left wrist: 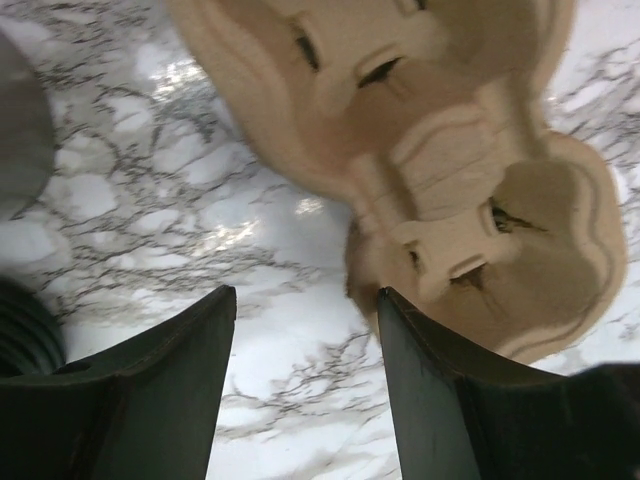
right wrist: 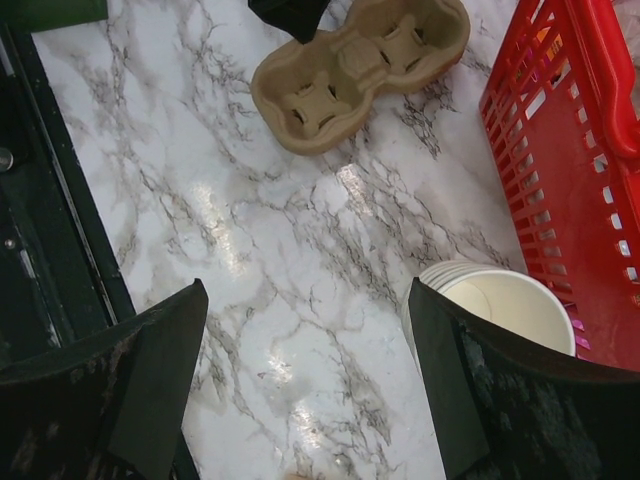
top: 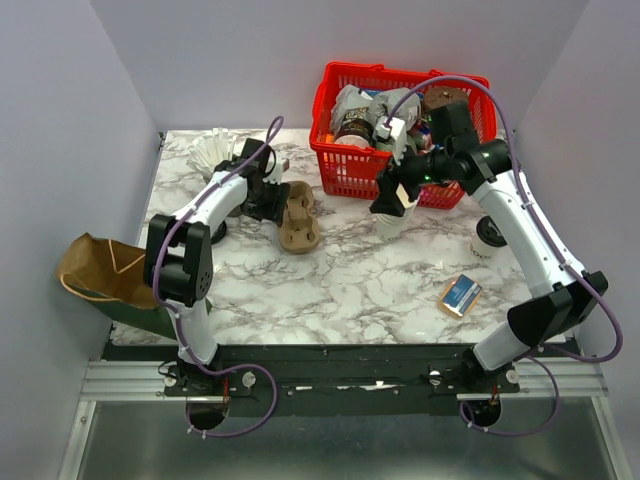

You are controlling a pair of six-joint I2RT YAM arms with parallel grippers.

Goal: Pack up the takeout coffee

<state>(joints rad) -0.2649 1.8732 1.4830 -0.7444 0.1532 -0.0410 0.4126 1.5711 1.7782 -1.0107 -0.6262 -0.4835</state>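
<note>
On the marble table (top: 340, 290), we see both grippers spread wide and holding nothing.
Our left gripper (left wrist: 305, 300) sits just short of the pulp cup carrier (left wrist: 450, 150), jaws apart over bare marble. Our right gripper (right wrist: 305, 290) hangs released near the red basket (right wrist: 560, 130), with a stack of white paper cups (right wrist: 505, 305) just beside one finger. A lidded cup (top: 489, 233) stands well apart, farther right.

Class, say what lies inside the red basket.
Crumpled silver packets and a brown round thing lie in the red basket; the right arm covers its right half.
</note>
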